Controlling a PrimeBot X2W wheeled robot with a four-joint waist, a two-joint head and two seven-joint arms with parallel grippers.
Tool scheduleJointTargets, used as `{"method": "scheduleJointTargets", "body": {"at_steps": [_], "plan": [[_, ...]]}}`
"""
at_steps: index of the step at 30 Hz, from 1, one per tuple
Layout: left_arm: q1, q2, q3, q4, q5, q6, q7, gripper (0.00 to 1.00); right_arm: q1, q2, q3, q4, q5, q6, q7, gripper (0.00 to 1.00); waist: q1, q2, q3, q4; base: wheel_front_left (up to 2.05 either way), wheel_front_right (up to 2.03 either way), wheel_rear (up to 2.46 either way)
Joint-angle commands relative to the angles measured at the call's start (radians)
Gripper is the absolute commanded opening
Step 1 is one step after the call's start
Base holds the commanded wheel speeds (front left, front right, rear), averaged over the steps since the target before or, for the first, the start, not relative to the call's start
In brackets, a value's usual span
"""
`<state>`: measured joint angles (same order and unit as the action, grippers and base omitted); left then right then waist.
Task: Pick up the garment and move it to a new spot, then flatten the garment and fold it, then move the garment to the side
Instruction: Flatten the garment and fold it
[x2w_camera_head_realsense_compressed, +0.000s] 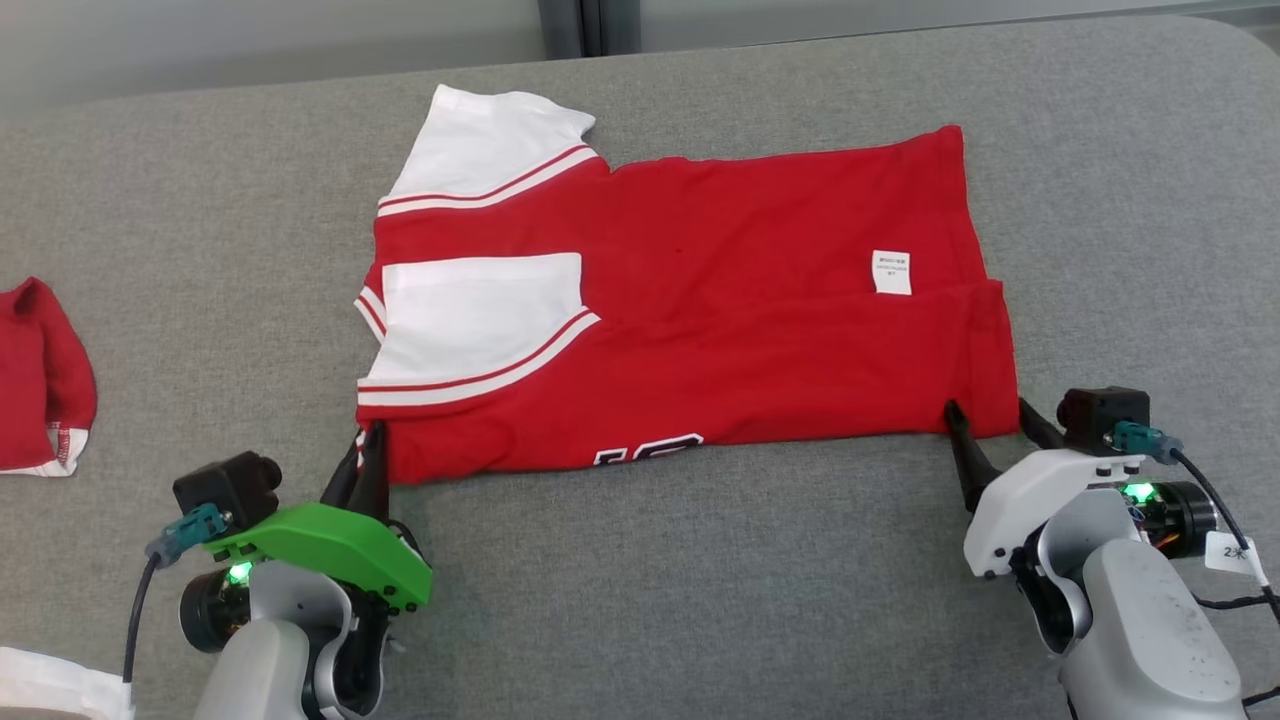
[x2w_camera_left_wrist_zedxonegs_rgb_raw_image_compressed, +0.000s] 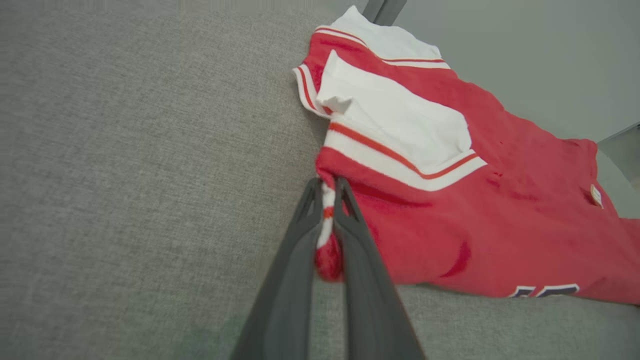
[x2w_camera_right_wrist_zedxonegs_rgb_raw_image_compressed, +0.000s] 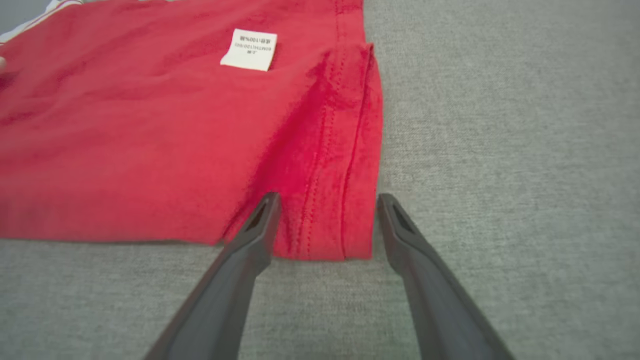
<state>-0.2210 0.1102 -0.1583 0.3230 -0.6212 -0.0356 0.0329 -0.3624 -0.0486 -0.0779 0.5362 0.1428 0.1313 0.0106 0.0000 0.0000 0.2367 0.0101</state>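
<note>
A red baseball jersey (x2w_camera_head_realsense_compressed: 690, 300) with white sleeves lies folded lengthwise across the middle of the grey fabric-covered table (x2w_camera_head_realsense_compressed: 700, 600). Its sleeves point toward the table's left edge and its hem toward the right. A small white care label (x2w_camera_head_realsense_compressed: 891, 272) shows on the red cloth near the hem, and part of a dark printed number peeks out along the jersey's near edge.

The left gripper (x2w_camera_left_wrist_zedxonegs_rgb_raw_image_compressed: 328, 187) is clenched on the jersey's near-left corner, with a bunch of red and white trim squeezed between its two dark fingers. The right gripper (x2w_camera_right_wrist_zedxonegs_rgb_raw_image_compressed: 328, 200) sits at the near-right corner, its jaws spread wide with one finger on each side of the stitched hem, gripping nothing.

Another red garment (x2w_camera_head_realsense_compressed: 40, 380) lies at the table's left edge, well apart from the jersey. A white cloth (x2w_camera_head_realsense_compressed: 50, 685) shows at the near-left corner.
</note>
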Motion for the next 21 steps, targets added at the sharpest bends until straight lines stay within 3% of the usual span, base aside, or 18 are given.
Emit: {"method": "scheduleJointTargets", "body": {"at_steps": [1,2,3,4,6,13,21], "plan": [[-0.016,0.006,0.003,-0.012,0.002,-0.005,-0.009,0.0,-0.007,-0.004,0.006,0.022,0.011,-0.001,0.011,1.0,0.0,0.0,-0.001,0.003,0.0,0.0,0.0],[-0.016,0.007,0.001,-0.02,0.004,-0.007,-0.013,0.0,-0.01,-0.004,0.011,0.04,0.013,-0.001,0.019,1.0,0.0,0.0,-0.002,0.004,0.0,0.0,0.0],[-0.016,0.008,0.0,-0.026,0.006,-0.008,-0.016,0.0,-0.013,-0.003,0.016,0.052,0.016,-0.001,0.021,0.8,0.0,0.0,-0.003,0.005,0.0,0.0,0.0],[-0.015,0.008,0.0,-0.034,0.007,-0.007,-0.021,0.0,-0.014,-0.003,0.02,0.064,0.027,-0.001,0.015,0.35,0.0,0.0,-0.004,0.007,0.0,0.0,0.0],[-0.01,0.013,-0.004,-0.048,0.012,-0.009,-0.028,0.0,-0.019,-0.003,0.028,0.081,0.045,-0.001,0.006,0.0,0.0,0.0,-0.008,0.008,0.0,0.0,0.0],[0.046,0.034,-0.005,-0.11,0.015,0.0,-0.025,0.0,-0.018,-0.004,0.01,0.053,0.094,-0.001,-0.057,0.0,0.0,0.0,-0.06,0.002,0.0,0.0,0.0],[0.197,0.072,-0.009,-0.255,0.002,0.038,0.052,0.0,0.139,-0.004,0.014,-0.111,0.132,-0.001,0.002,0.0,0.0,0.0,-0.127,-0.002,0.0,0.0,0.0]]}}
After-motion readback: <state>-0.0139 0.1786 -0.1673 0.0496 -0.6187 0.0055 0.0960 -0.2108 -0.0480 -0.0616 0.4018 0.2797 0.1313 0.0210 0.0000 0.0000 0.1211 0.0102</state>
